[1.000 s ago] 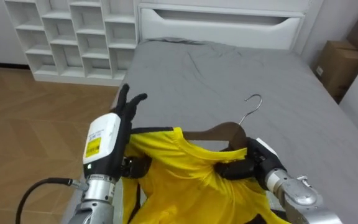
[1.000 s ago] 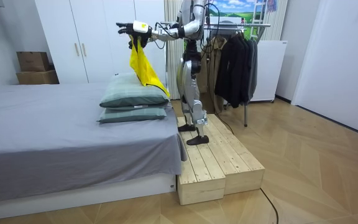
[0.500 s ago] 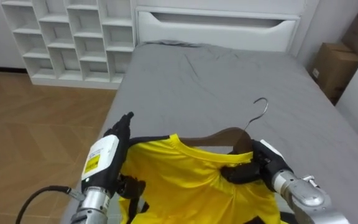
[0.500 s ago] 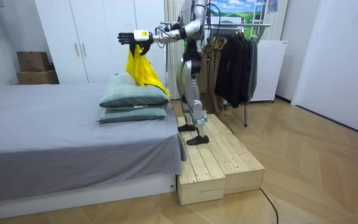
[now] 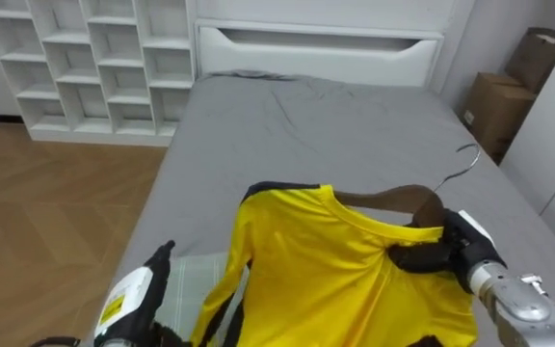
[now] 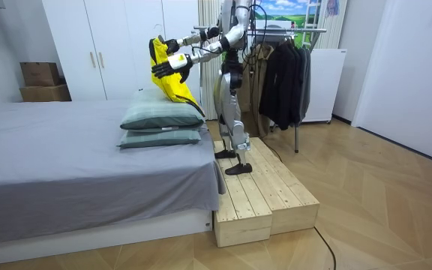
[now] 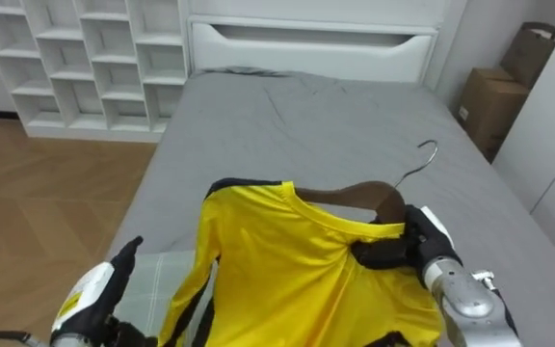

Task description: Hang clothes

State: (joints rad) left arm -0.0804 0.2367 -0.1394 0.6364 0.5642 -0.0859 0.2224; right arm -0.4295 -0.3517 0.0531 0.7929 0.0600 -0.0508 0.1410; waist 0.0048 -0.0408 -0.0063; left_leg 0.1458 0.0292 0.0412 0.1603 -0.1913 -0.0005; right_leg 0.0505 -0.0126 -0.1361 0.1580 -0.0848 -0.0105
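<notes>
Grey bed [image 5: 335, 135], white shelves [image 5: 83, 69], cardboard box [image 5: 489, 111]

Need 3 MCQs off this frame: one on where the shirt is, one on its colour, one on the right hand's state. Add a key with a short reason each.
1. Where is the shirt?
A. Flat on the floor
B. On a hanger held up over the bed
C. Folded in a basket

2. What colour is the shirt?
A. Red
B. White
C. Yellow

3. What is the right hand doing?
A. Fingers curled round the hanger at the shirt's shoulder
B. Open, flat on the bed
C. Open, hanging at the robot's side

Key:
1 B: the wooden hanger and its metal hook stick out of the collar, with the grey bed below.
2 C: the cloth is yellow with dark trim.
3 A: the dark fingers are clamped on the hanger's middle, over the cloth.
</notes>
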